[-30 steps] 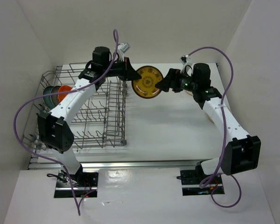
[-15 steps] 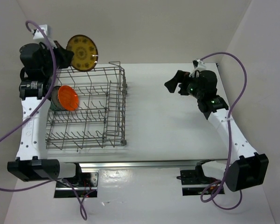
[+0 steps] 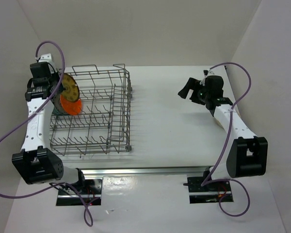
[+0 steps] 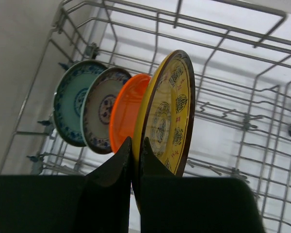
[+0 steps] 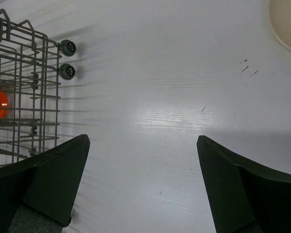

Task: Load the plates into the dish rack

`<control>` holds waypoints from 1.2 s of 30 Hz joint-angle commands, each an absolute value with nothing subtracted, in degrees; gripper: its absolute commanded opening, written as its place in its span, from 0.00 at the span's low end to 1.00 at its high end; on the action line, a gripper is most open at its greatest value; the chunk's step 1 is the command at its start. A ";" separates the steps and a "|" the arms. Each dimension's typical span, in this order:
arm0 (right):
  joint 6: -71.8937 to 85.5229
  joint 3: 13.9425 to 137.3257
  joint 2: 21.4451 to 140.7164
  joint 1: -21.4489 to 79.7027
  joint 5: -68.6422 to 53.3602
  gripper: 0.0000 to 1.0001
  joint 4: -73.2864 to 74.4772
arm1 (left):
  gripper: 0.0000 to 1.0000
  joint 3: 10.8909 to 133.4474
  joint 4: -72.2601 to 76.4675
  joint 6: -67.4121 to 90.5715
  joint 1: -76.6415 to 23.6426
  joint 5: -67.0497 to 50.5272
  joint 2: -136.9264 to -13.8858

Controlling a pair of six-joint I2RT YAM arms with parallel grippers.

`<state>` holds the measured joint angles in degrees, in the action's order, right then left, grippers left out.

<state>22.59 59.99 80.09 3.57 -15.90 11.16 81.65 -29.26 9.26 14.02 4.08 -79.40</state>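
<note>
left wrist view alone resolves two blue-patterned plates (image 4: 75, 109) beyond orange plate (image 4: 128, 109), dish rack (image 3: 111, 121) 10 o'clock corner. left gripper (image 4: 136, 160) clamps yellow-brown patterned plate (image 4: 167, 111), upright beside orange. right gripper (image 5: 141, 141) jaws wide apart.

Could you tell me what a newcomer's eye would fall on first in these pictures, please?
The yellow patterned plate stands out first, pinched on edge by the left gripper at the left end of the rack, beside an orange plate and two blue-patterned plates standing in a row. Across the table, the right gripper hangs wide open and empty, with a cream plate at the top right corner of its wrist view.
</note>
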 commanded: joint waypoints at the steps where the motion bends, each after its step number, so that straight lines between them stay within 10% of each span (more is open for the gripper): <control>1: 23.46 59.16 80.60 2.03 -19.59 1.00 9.06 | 0.00 81.48 -26.37 4.85 13.62 10.98 -78.57; 36: 23.99 59.68 89.56 -1.31 -22.94 1.00 8.53 | 0.00 80.77 -26.19 -4.22 13.62 1.23 -95.36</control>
